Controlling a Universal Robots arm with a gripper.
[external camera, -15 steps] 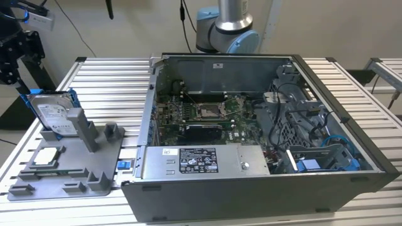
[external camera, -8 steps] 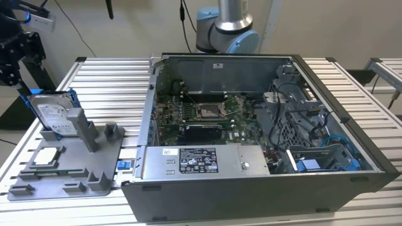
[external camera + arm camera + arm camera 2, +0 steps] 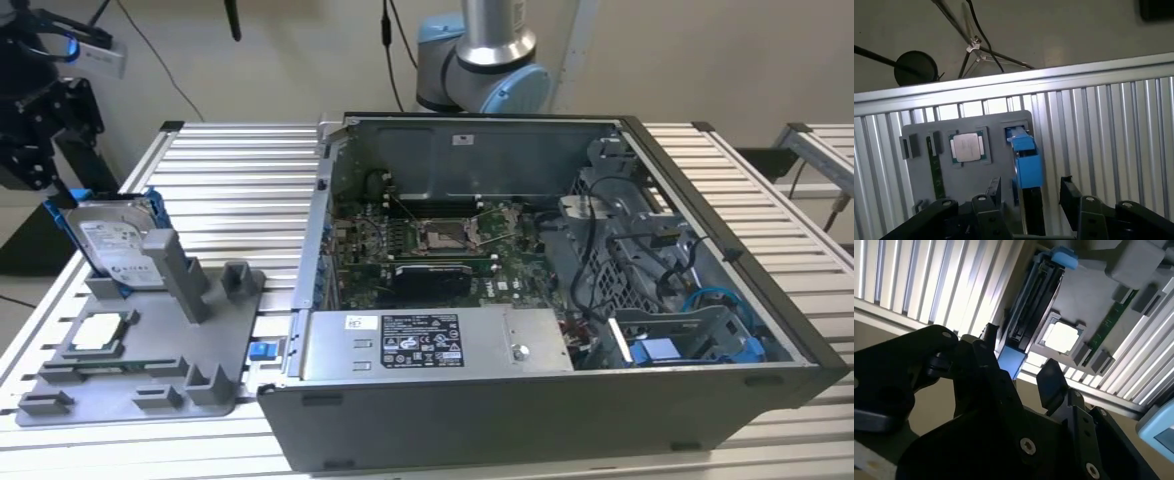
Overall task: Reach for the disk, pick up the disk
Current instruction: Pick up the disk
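My pincer [image 3: 1029, 192] is open, with its two black fingers [image 3: 993, 192] spread wide, and it hovers above the disk [image 3: 110, 240] without holding anything. In both wrist views the disk is edge-on, and its top edge and blue bracket [image 3: 1026, 157] line up with the gap between the fingers. I cannot tell whether either finger touches it.

The disk stands upright in a slot at the far end of a grey tray [image 3: 167, 345]. The tray lies on the ribbed metal counter [image 3: 227, 180], by the counter's edge on the exterior view's left and reaching toward the near corner. A square chip [image 3: 100, 335] lies flat in the tray just beside the disk. A green stick [image 3: 936, 172] sits in a slot on the chip's other side. An open computer case [image 3: 534, 425] stands on the counter to the exterior view's right of the tray.
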